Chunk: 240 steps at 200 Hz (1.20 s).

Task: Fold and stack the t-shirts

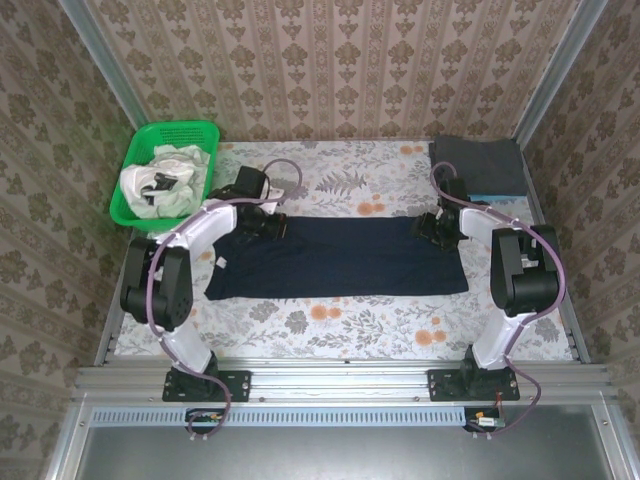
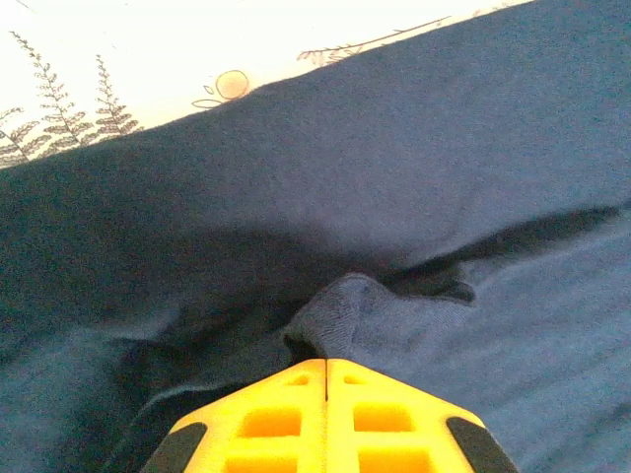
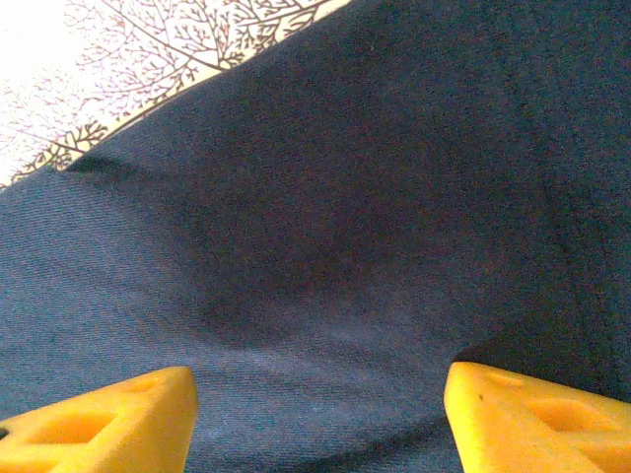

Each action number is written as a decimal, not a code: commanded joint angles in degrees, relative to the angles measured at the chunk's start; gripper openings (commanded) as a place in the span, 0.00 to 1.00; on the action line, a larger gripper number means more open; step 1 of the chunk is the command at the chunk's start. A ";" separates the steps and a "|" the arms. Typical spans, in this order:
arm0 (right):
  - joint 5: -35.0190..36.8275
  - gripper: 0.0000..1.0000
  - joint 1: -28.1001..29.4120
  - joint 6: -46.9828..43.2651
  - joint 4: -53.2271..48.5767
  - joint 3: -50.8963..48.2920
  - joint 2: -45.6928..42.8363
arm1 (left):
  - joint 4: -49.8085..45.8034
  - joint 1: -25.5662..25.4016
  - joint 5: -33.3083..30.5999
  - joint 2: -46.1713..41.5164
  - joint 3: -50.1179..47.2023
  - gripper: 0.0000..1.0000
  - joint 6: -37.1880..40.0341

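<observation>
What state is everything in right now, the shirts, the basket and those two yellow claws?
navy t-shirt: laid out flat as a long strip.
left end effector: shut, pinching a pucker of the navy t-shirt.
right end effector: open, over the same shirt.
white t-shirts: crumpled in the green basket.
dark grey t-shirt: folded, atop the light blue t-shirt.

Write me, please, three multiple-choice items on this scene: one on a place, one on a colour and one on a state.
1. Where does the green basket stand? A far left B far right C near middle
2. What colour is the spread-out t-shirt? A white B navy C red
3. How is the left gripper? A wide open B shut on the t-shirt C holding the basket
Key: 1 A, it stands far left; 2 B, its cloth is dark navy; 3 B, its jaws meet on a pinched fold.
</observation>
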 commanded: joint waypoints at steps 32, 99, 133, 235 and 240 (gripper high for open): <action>-1.55 0.71 -0.42 0.33 -1.14 -2.34 -2.32 | -3.59 -3.51 -1.37 -7.89 -5.08 0.00 -5.05; -1.27 0.72 0.21 0.04 -2.20 -3.27 -4.28 | 0.25 -14.50 -5.34 -16.75 -18.93 0.00 -21.76; 4.51 0.73 2.46 0.00 -5.04 -3.45 -8.06 | 1.60 -15.09 -5.99 -20.61 -23.64 0.26 -24.88; 11.59 0.76 10.64 -0.77 -8.05 7.18 0.89 | 9.04 -0.16 -5.40 -12.32 -24.26 0.50 -21.58; 11.58 0.76 10.24 -1.30 -8.22 8.43 2.33 | 9.66 0.26 -5.01 -11.74 -25.19 0.50 -21.64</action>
